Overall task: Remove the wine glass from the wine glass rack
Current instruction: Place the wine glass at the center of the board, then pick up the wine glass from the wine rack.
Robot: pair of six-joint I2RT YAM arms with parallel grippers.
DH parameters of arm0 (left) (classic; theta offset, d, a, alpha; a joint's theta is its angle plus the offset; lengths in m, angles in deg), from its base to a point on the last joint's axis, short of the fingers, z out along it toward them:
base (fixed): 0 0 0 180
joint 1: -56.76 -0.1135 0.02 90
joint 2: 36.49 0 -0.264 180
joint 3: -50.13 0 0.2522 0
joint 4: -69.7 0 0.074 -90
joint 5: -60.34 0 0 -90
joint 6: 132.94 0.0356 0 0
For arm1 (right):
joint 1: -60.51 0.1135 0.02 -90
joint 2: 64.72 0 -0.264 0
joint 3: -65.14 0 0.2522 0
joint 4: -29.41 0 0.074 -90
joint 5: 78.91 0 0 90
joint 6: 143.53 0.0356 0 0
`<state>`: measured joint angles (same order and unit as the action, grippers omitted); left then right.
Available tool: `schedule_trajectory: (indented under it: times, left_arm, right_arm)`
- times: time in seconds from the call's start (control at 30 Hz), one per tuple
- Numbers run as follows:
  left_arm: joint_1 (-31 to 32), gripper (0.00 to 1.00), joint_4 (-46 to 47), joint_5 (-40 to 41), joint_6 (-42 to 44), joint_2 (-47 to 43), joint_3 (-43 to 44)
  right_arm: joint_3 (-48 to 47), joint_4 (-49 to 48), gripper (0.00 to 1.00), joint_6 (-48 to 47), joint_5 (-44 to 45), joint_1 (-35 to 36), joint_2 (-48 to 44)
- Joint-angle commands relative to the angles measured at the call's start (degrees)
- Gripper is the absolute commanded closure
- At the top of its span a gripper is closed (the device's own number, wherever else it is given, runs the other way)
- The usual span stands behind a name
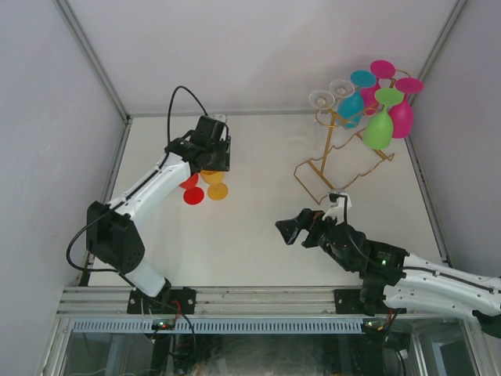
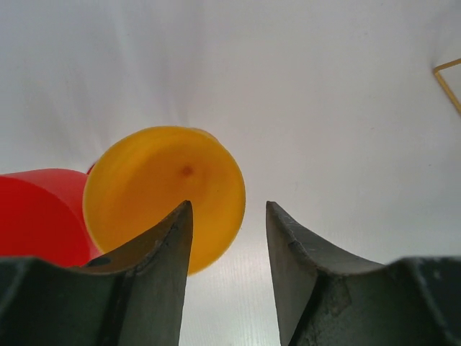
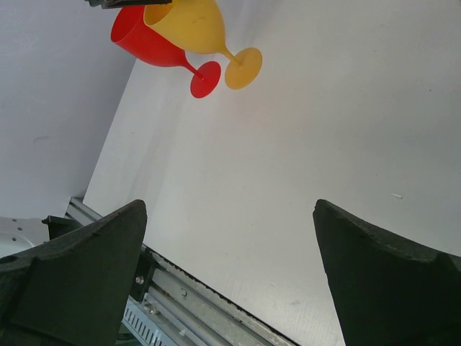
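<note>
Yellow plastic wine glass point(image 1: 215, 186) and red plastic wine glass point(image 1: 192, 193) already on the white worktop point(image 1: 258, 149); left claw point(image 2: 229, 209) parted at the yellow bowl's rim, gripping nothing. Right claw point(image 3: 230, 209) spread wide, empty. Left hanging on the gold wire wine glass rack point(image 1: 308, 186): green glass point(image 1: 379, 129), magenta glass point(image 1: 401, 117), cyan glass point(image 1: 351, 106).

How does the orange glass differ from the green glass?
The orange glass rests on the table, the green glass hangs on the gold rack, bowl down. The orange one is beside a red glass, the green one beside a pink glass. Both share one shape.
</note>
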<state>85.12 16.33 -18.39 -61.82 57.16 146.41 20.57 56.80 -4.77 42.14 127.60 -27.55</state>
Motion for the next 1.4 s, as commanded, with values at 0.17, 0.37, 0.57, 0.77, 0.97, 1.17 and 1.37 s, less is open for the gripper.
schedule_trajectory:
  times: [0.17, 0.37, 0.57, 0.77, 0.97, 1.17, 1.37]
  left_arm:
    - [-0.23, 0.46, 3.67, -4.97, 0.66, -10.44, -0.16]
    - [-0.23, 0.35, 6.64, -7.31, 0.02, -20.09, -6.45]
    - [-2.92, 0.21, 9.90, -7.54, 1.45, -33.78, -14.95]
    - [-6.74, 0.00, 9.82, -8.11, 1.15, -44.55, -17.13]
    - [-6.79, 0.00, 8.49, -6.94, -1.09, -51.65, -20.54]
    - [-6.74, 0.00, 7.72, -4.67, -2.97, -56.74, -23.39]
    - [-6.74, 0.00, 5.02, -5.21, -4.94, -59.98, -24.90]
  right_arm:
    - [-0.77, -0.64, 0.02, -3.83, 1.23, -0.80, -2.23]
    - [-4.04, 1.49, 0.02, -12.51, -0.05, -3.84, -3.40]
    - [-11.65, 5.18, 0.00, -22.19, -4.06, -8.63, -3.80]
    - [-21.50, 11.61, 0.00, -26.06, -9.17, -17.97, -0.67]
    - [-32.87, 17.13, 0.00, -27.02, -15.84, -33.61, 4.60]
    - [-41.28, 20.05, 0.00, -24.71, -27.18, -52.51, 8.53]
    - [-44.24, 18.39, 0.02, -17.53, -45.07, -73.32, 11.34]
